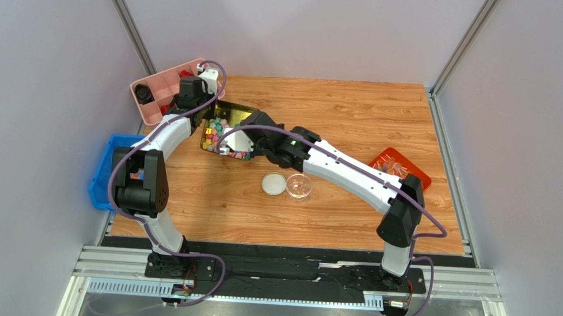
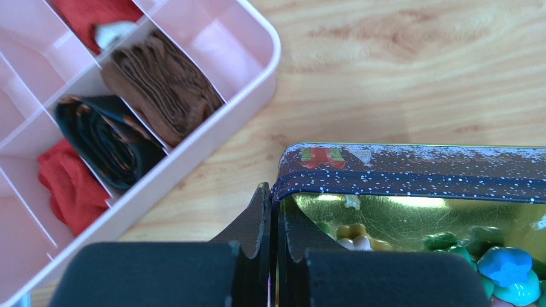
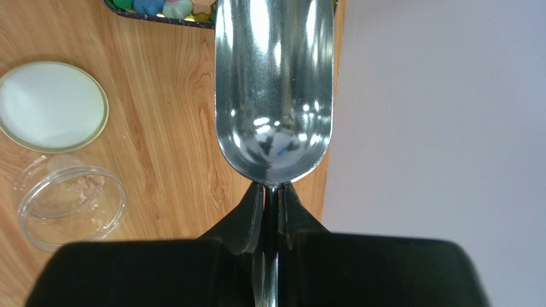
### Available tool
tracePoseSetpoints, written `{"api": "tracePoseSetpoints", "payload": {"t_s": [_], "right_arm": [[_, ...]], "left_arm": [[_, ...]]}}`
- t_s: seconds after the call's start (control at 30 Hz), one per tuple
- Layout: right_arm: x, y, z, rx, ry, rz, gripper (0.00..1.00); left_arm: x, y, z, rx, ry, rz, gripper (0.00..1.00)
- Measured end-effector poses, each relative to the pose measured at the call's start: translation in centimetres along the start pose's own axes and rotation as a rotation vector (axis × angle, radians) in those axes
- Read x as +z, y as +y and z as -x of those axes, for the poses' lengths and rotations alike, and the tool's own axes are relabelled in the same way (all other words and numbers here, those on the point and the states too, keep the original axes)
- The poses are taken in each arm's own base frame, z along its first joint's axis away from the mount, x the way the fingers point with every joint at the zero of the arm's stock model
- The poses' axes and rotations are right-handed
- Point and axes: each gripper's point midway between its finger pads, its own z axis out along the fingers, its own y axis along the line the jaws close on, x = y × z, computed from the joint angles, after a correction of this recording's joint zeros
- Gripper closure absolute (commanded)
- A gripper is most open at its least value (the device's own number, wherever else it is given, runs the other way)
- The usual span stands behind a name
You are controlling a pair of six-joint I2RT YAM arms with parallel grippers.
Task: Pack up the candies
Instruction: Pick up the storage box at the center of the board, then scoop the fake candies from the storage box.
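Observation:
The candies (image 1: 212, 136) are small pastel stars lying in a dark blue, gold-lined tin (image 1: 230, 115) at the back left of the table. They also show in the left wrist view (image 2: 507, 269) and at the top edge of the right wrist view (image 3: 152, 6). My left gripper (image 2: 275, 214) is shut on the tin's back left corner wall. My right gripper (image 3: 272, 192) is shut on the handle of a metal scoop (image 3: 274, 89). The scoop's bowl is empty and its tip is at the tin's edge. An empty clear jar (image 3: 70, 204) and its white lid (image 3: 51, 105) lie beside the scoop.
A pink divided organiser (image 2: 211, 48) holding red, brown and dark pieces stands just left of the tin. A blue bin (image 1: 104, 170) sits at the table's left edge. An orange tray (image 1: 401, 167) of wrapped sweets is at the right. The jar (image 1: 299, 186) and the lid (image 1: 273, 182) are mid-table.

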Motion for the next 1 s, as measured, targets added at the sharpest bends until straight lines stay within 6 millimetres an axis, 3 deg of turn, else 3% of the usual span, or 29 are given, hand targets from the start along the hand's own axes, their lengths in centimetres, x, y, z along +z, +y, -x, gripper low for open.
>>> {"api": "tracePoseSetpoints", "payload": {"t_s": [0.3, 0.5, 0.73, 1.0], "right_arm": [[3.6, 1.8, 0.1, -0.257, 0.133, -0.030, 1.00], [5.2, 0.6, 1.4, -0.397, 0.191, -0.083, 1.00], [5.6, -0.8, 2.3, -0.547, 0.252, -0.128, 1.00], [6.7, -0.2, 2.6, -0.695, 0.306, -0.106, 1.00]], "left_arm": [[0.0, -3.0, -2.5, -0.008, 0.104, -0.150, 1.00], [0.5, -4.6, -3.8, -0.018, 0.152, -0.239, 1.00], [0.4, -4.6, -4.5, -0.019, 0.178, -0.239, 1.00], [0.9, -3.4, -4.6, -0.002, 0.166, -0.145, 1.00]]}}
